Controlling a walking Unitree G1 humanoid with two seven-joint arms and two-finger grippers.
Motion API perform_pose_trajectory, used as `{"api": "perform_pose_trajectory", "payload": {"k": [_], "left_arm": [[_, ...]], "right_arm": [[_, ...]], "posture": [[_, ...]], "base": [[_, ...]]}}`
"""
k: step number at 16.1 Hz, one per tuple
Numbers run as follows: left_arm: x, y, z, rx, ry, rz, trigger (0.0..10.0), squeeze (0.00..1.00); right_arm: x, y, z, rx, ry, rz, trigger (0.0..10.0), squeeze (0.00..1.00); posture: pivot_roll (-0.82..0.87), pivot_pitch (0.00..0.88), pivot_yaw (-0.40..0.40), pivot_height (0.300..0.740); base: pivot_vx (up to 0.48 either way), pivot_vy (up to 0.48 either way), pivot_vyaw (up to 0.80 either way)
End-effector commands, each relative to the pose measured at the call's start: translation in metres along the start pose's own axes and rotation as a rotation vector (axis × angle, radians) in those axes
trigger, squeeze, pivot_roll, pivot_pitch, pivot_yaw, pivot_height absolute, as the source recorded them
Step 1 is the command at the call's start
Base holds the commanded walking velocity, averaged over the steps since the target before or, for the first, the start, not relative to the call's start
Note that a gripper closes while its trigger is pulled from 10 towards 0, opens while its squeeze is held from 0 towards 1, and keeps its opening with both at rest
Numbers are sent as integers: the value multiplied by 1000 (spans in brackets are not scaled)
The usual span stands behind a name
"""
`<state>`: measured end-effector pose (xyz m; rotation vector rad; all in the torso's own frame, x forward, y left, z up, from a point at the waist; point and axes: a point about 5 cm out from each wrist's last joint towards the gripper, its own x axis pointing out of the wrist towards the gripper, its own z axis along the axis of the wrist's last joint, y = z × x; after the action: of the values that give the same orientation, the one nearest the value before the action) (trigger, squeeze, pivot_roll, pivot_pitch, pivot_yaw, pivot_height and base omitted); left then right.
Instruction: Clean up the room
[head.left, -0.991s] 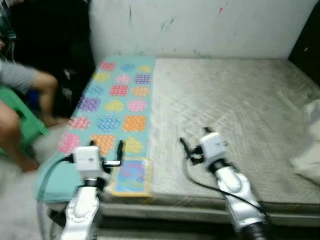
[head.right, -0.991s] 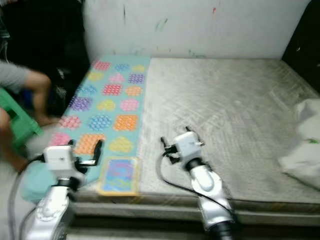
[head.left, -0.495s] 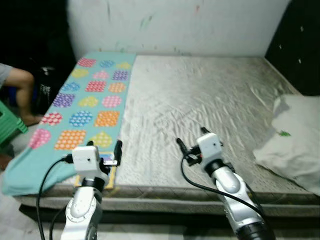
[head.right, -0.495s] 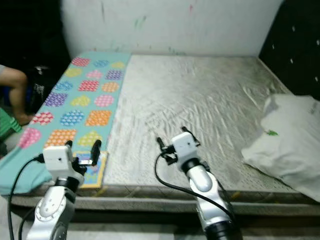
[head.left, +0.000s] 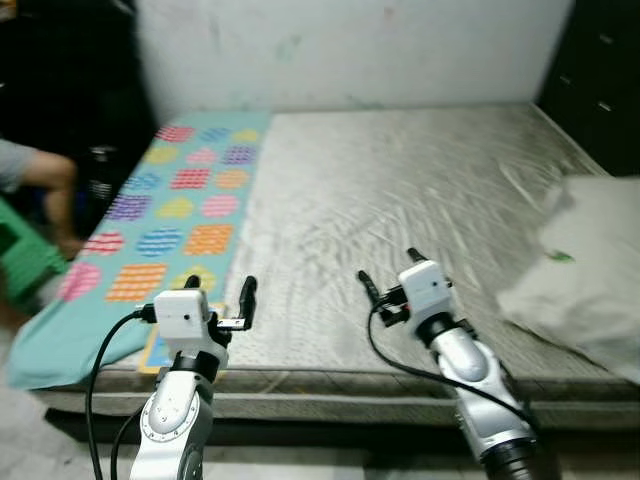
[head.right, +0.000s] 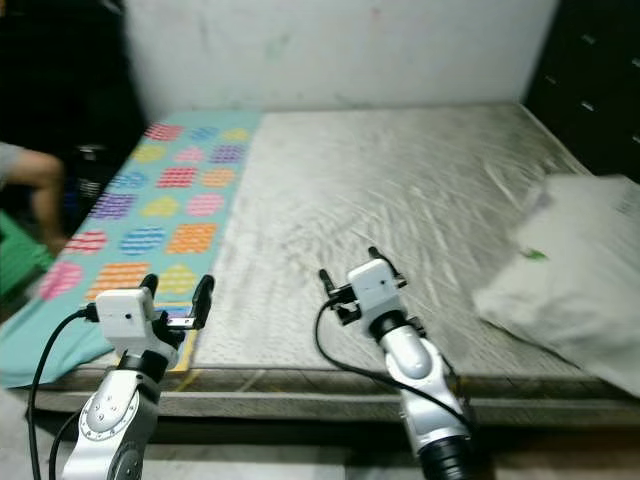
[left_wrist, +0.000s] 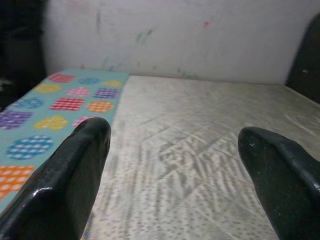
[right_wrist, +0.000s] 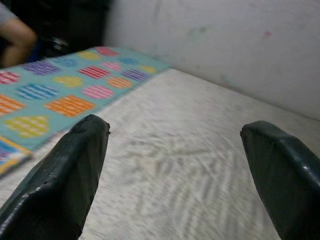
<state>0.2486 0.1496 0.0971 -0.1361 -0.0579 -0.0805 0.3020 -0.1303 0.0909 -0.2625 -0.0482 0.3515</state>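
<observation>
A grey mattress (head.left: 400, 190) lies before me, with a teal mat (head.left: 190, 190) of coloured patches along its left side. A white pillow (head.left: 585, 265) with a small green mark rests at the right edge. A flat colourful book (head.left: 152, 352) lies at the mat's near end, partly behind my left wrist. My left gripper (head.left: 220, 290) hovers open over the mattress's front edge by the mat. My right gripper (head.left: 388, 272) is open too, above the bare mattress near the front middle. In both wrist views, the left gripper (left_wrist: 175, 135) and the right gripper (right_wrist: 175, 127) hold nothing.
A person (head.left: 35, 170) sits at the far left beside the bed, next to a green stool (head.left: 25, 260). A white wall (head.left: 350, 50) backs the bed. A dark padded panel (head.left: 600, 80) stands at the right. Floor runs along the bed's near edge.
The camera swung right and then a little back, bringing the white pillow into view. Both arms keep the same pose with fingers apart.
</observation>
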Motion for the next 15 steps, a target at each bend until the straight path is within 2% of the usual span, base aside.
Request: {"api": "perform_pose_trajectory", "payload": {"k": [1, 7, 13, 15], "left_arm": [[-1, 7, 2, 16, -6, 15, 10000, 0], [-1, 7, 2, 21, -5, 3, 10000, 0], [-1, 6, 1, 16, 3, 1, 10000, 0], [-1, 6, -2, 7, 16, 27, 10000, 0]], "right_arm": [[4, 7, 4, 13, -19, 17, 10000, 0], [2, 7, 4, 12, -21, 10, 10000, 0], [2, 6, 4, 10, -21, 3, 10000, 0], [2, 5, 3, 6, -19, 3, 10000, 0]], "posture": [[-142, 0, 24, 740], [-144, 0, 30, 740], [-148, 0, 33, 740], [-148, 0, 33, 740]], "base": [[0, 0, 0], [0, 0, 0], [276, 0, 0], [0, 0, 0]]}}
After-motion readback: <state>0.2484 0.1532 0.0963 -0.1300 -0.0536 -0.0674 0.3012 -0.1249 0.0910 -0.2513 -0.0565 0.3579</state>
